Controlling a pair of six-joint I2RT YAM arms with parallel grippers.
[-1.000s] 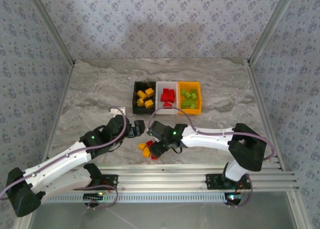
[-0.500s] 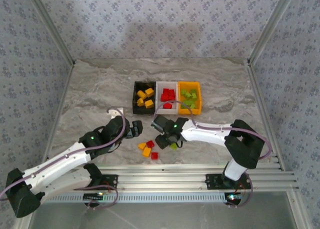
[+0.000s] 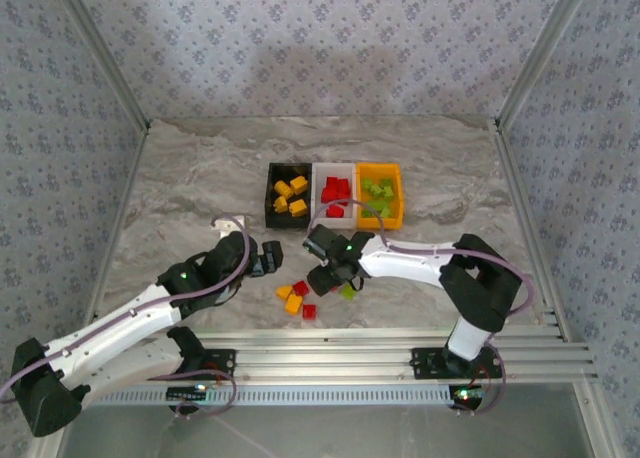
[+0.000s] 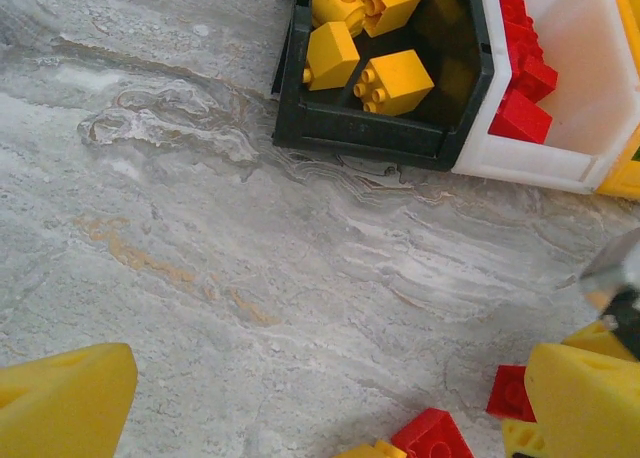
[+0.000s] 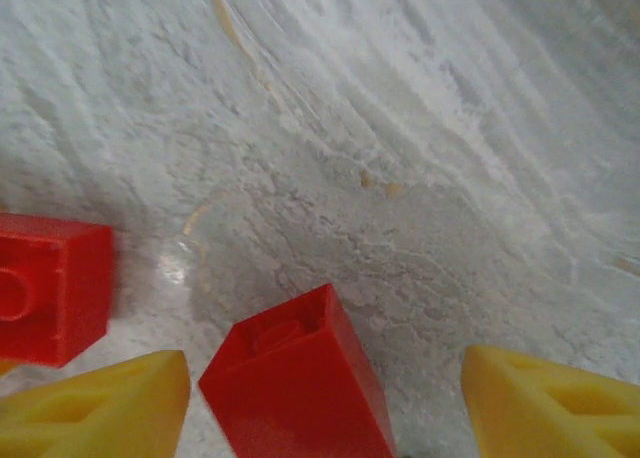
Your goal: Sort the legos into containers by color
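The containers stand in a row at the table's middle: a black bin (image 3: 272,200) with yellow legos (image 3: 291,194), a white bin (image 3: 335,170) with red ones (image 3: 335,190), an orange bin (image 3: 380,170) with green ones (image 3: 377,195). Loose red and yellow legos (image 3: 297,298) and one green brick (image 3: 347,291) lie nearer the arms. My right gripper (image 5: 325,398) is open low over the table. A red brick (image 5: 300,388) stands between its fingers, close to the left fingertip (image 5: 100,408) and clear of the right one. My left gripper (image 4: 320,408) is open and holds nothing, just left of the pile.
A second red brick (image 5: 50,288) lies left of the right gripper. In the left wrist view the black bin's near wall (image 4: 370,143) and the white bin (image 4: 520,163) sit ahead, with loose red bricks (image 4: 432,438) near the right fingertip. Patterned walls enclose the table.
The right gripper has pulled back from over the loose pile toward the bins, uncovering the green brick beside it. The left arm has barely moved.
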